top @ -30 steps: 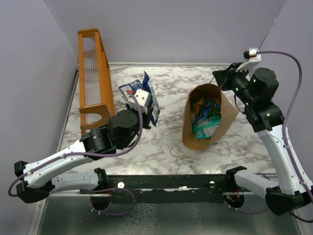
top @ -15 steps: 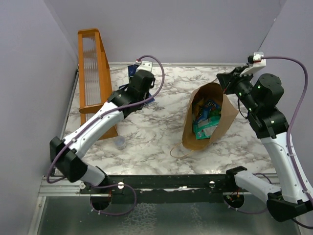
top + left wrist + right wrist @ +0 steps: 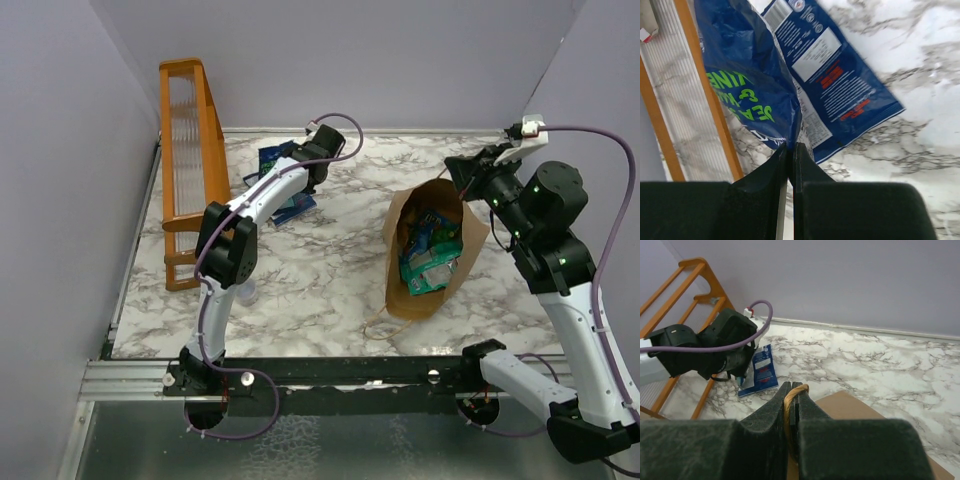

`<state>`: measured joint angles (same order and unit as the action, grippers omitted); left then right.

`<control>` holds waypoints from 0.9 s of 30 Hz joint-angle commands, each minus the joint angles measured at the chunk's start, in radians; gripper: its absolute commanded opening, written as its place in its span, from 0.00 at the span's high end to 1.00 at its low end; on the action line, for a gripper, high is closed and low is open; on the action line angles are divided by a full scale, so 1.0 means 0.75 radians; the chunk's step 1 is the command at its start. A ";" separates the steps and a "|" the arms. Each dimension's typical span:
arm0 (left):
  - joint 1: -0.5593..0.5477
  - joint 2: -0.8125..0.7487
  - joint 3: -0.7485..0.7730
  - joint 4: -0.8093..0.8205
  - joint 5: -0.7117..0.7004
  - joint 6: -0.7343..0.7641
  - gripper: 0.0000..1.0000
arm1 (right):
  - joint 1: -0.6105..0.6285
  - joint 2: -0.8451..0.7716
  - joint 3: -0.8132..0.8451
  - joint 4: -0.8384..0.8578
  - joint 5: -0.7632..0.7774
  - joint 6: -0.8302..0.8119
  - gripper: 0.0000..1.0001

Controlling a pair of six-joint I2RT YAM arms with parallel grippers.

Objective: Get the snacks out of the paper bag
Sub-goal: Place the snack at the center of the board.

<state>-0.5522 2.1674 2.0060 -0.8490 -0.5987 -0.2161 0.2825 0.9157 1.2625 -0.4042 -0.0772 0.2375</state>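
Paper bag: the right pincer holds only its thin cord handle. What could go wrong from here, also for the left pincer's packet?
1. The right pincer grips just the cord handle; it may slip or tear, and the paper bag, with snacks inside, could tip.
2. The left pincer pinches the blue packet by one edge beside the orange rack; it might slip out or snag there.

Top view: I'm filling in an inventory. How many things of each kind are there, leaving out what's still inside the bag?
snack packets out of the bag: 2, the held packet in the left gripper and the flat packet lying loose
paper bag: 1
orange rack: 1
clear cup: 1
total: 5
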 commanded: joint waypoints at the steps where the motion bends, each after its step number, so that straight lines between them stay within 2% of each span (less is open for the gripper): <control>1: 0.032 0.005 0.062 -0.051 -0.070 0.077 1.00 | 0.004 -0.033 -0.002 0.105 -0.043 -0.008 0.95; 2: 0.042 0.017 0.069 -0.044 -0.052 0.082 0.98 | 0.004 -0.033 -0.008 0.109 -0.047 -0.004 0.95; 5: 0.069 0.064 0.095 -0.046 0.007 0.098 0.77 | 0.004 -0.036 -0.024 0.121 -0.062 0.006 0.95; 7: 0.080 0.083 0.129 -0.070 0.037 0.092 0.70 | 0.004 -0.035 -0.022 0.120 -0.070 0.006 0.95; 9: 0.080 0.061 0.146 -0.082 0.092 0.083 0.62 | 0.004 -0.036 -0.023 0.118 -0.073 0.004 0.95; 11: 0.080 -0.009 0.121 -0.043 0.178 0.078 0.50 | 0.004 -0.039 -0.026 0.115 -0.078 0.002 0.95; 15: 0.078 -0.228 0.027 0.040 0.394 0.034 0.46 | 0.004 -0.052 -0.037 0.115 -0.110 0.000 0.95; 21: 0.051 -0.706 -0.428 0.377 0.818 -0.102 0.39 | 0.004 -0.082 -0.093 0.143 -0.173 0.021 0.95; 27: -0.018 -1.183 -1.006 0.845 1.059 -0.295 0.36 | 0.004 -0.077 -0.103 0.144 -0.230 0.045 0.95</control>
<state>-0.5346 1.4376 1.4773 -0.4957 -0.0074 -0.3107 0.2825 0.8673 1.1881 -0.3607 -0.1947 0.2504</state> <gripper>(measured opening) 0.630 0.048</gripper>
